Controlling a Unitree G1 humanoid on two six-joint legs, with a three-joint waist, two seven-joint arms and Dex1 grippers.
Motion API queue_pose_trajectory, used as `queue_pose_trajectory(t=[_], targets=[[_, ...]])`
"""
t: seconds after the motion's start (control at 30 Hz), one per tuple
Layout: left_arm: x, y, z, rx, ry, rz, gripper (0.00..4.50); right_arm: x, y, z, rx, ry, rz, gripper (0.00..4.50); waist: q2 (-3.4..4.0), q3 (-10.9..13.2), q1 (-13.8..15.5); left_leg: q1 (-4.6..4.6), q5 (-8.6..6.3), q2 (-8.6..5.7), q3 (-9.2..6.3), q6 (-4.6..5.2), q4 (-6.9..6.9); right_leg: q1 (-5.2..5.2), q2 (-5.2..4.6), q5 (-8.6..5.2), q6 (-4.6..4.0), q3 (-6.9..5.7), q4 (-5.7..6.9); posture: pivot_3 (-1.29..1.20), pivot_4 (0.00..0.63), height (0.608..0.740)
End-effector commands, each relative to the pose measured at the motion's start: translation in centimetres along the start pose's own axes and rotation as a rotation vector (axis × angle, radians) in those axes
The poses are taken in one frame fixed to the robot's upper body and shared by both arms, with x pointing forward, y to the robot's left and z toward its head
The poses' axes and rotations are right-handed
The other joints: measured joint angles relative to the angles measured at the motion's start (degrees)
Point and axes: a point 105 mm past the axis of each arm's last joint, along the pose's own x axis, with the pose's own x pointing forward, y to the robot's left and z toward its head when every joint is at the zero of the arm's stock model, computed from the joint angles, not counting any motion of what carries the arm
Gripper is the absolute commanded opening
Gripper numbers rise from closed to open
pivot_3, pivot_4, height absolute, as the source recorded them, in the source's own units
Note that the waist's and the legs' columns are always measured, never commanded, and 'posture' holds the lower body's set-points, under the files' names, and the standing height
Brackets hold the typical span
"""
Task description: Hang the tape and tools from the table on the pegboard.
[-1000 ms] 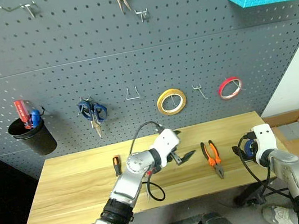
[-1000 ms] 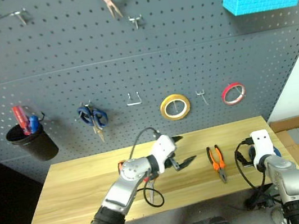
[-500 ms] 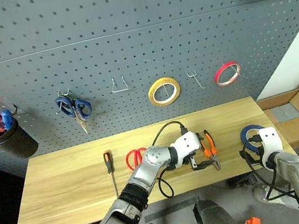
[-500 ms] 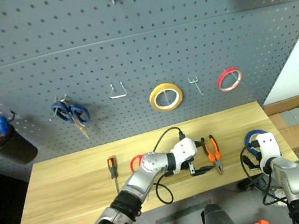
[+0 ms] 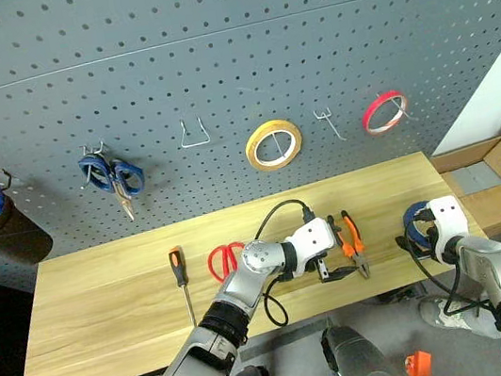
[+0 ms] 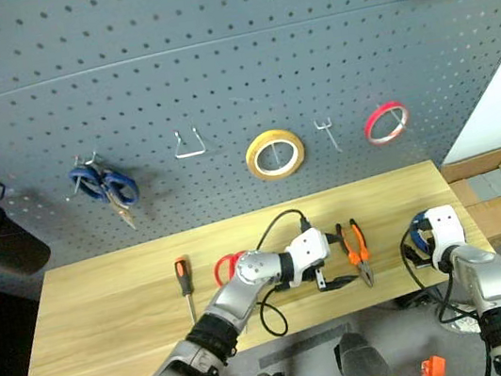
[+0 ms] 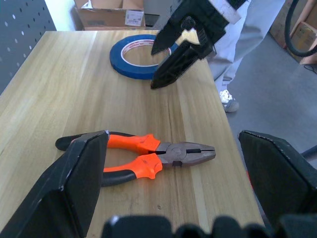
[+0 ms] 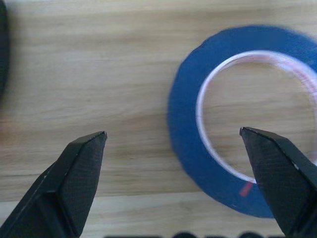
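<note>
While the pliers fill the left wrist view, the blue tape fills the right.

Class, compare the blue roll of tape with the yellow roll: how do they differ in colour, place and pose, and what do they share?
Colour: the blue roll of tape is blue with a pale inner edge; the yellow roll is yellow. Place: the blue roll sits on the table near its right end; the yellow roll is on the pegboard. Pose: the blue roll lies flat; the yellow roll hangs upright from a hook. Both are thin, open rings.
</note>
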Motion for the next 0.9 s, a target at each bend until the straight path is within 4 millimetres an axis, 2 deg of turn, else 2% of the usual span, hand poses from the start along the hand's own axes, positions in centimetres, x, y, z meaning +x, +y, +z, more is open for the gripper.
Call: queue_pose_trajectory(t=[0.03,0.13,0.23,0.57,0.6,0.7,0.77,0.9], targets=[[0.3,0.3,1.9,0.029,-0.052,0.003,4.47,0.5,-0.8,0.4,0.049,0.019,0.01,4.5,-0.04,0.12,-0.01,0.0,0.0,0.0,0.0,0.0,0.0,0.0,-0.01,0.0,0.0,0.0,0.0,-0.2,0.292,0.74],[0.3,0.3,2.4,0.015,-0.061,-0.006,4.47,1.0,-0.9,-0.1,0.068,0.047,0.034,4.5,-0.14,0.18,0.23,0.0,0.0,0.0,-0.02,0.0,0.01,0.0,-0.02,0.01,0.02,-0.03,0.0,-0.19,0.29,0.74],[0.3,0.3,2.7,0.0,-0.06,-0.012,4.5,1.2,-0.9,-0.3,0.068,0.059,0.048,3.91,-0.19,0.21,0.6,-0.02,0.0,0.0,-0.02,0.0,0.0,0.0,-0.04,0.01,0.02,-0.03,-0.01,-0.18,0.289,0.74],[0.6,0.3,2.7,-0.013,-0.029,-0.033,4.5,1.6,-0.5,-0.5,0.031,0.076,0.069,0.55,-0.17,0.17,1.24,0.0,0.0,0.01,-0.01,-0.02,0.03,0.0,-0.05,0.03,0.04,-0.03,0.02,-0.17,0.246,0.74],[0.6,0.3,2.7,-0.012,-0.029,-0.034,4.5,1.5,-0.7,-0.6,0.03,0.078,0.06,0.4,-0.18,0.17,1.28,0.0,0.01,0.01,-0.01,-0.02,0.03,0.0,-0.06,0.03,0.04,-0.03,0.02,-0.17,0.241,0.74],[0.6,0.7,2.9,-0.02,-0.036,-0.016,4.5,1.2,-1.3,-0.8,-0.021,0.075,0.022,0.4,-0.12,-0.07,1.36,-0.02,0.01,0.0,-0.01,-0.03,0.05,0.0,-0.09,0.04,0.06,-0.04,0.01,-0.18,0.208,0.74],[0.5,1.3,3.5,-0.064,-0.059,0.012,4.5,0.9,-1.3,-0.6,-0.136,0.052,-0.001,0.4,-0.05,-0.26,1.46,-0.03,0.01,-0.01,-0.02,-0.05,0.05,-0.02,-0.12,0.04,0.06,-0.06,0.01,-0.19,0.189,0.74],[-0.7,2.1,4.4,-0.172,-0.09,0.04,4.5,-0.3,1.8,1.4,-0.369,-0.105,0.011,0.4,0.3,-1.28,1.48,-0.56,0.13,-0.05,-0.06,-0.26,0.13,-0.49,-0.38,0.05,0.08,-0.15,0.07,-0.2,0.147,0.74]])
